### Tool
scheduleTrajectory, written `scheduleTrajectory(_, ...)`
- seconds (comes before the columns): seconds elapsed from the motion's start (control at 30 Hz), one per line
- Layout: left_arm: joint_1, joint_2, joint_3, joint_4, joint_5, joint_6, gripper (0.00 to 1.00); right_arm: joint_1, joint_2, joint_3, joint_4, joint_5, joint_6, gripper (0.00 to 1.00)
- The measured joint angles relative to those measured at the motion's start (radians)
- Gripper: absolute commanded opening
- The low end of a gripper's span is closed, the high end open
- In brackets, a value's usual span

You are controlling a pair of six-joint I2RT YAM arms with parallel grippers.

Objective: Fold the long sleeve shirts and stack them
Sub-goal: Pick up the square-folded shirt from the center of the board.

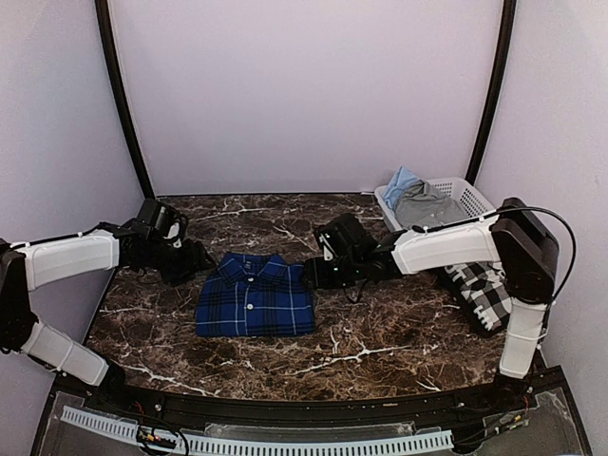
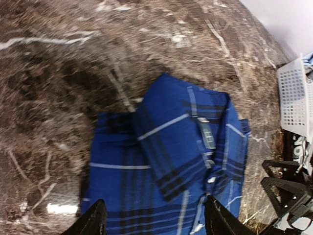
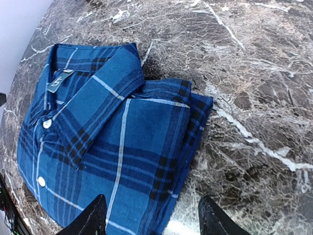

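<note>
Blue plaid shirt (image 1: 255, 295) folded into a neat rectangle just 9 o'clock of the table's middle, collar toward 12 o'clock, button placket up, black bands and thin white lines crossing royal blue, small grey label inside the neck. Black-and-white check shirt (image 1: 483, 290) lying flat and folded at the 3 o'clock edge, partly hidden under the right arm. Dark brown marble-look table (image 1: 380, 342) with white veins; pale lilac walls behind and at both sides, two black curved poles rising at the back corners. White slotted basket (image 1: 465, 195) at 1 o'clock, holding a grey garment (image 1: 427, 204) and a light blue one (image 1: 402, 180). Left gripper (image 1: 195, 261) at the folded shirt's 10 o'clock corner, fingers spread, holding nothing. Right gripper (image 1: 313, 274) at its 2 o'clock corner, fingers likewise parted and empty, blue cloth showing below them in both wrist views.
</note>
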Motion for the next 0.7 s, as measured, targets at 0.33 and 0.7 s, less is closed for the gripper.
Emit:
scheduleTrajectory(0.33,0.056,0.003,-0.159,0.047,0.032,0.003,0.70,0.007,0.139,0.100,-0.056,-0.004,-0.020,0.58)
scheduleTrajectory(0.7,0.057,0.086,-0.238,0.196,0.114,-0.016,0.54,0.029,0.206,0.182,-0.117,0.011,-0.033,0.45)
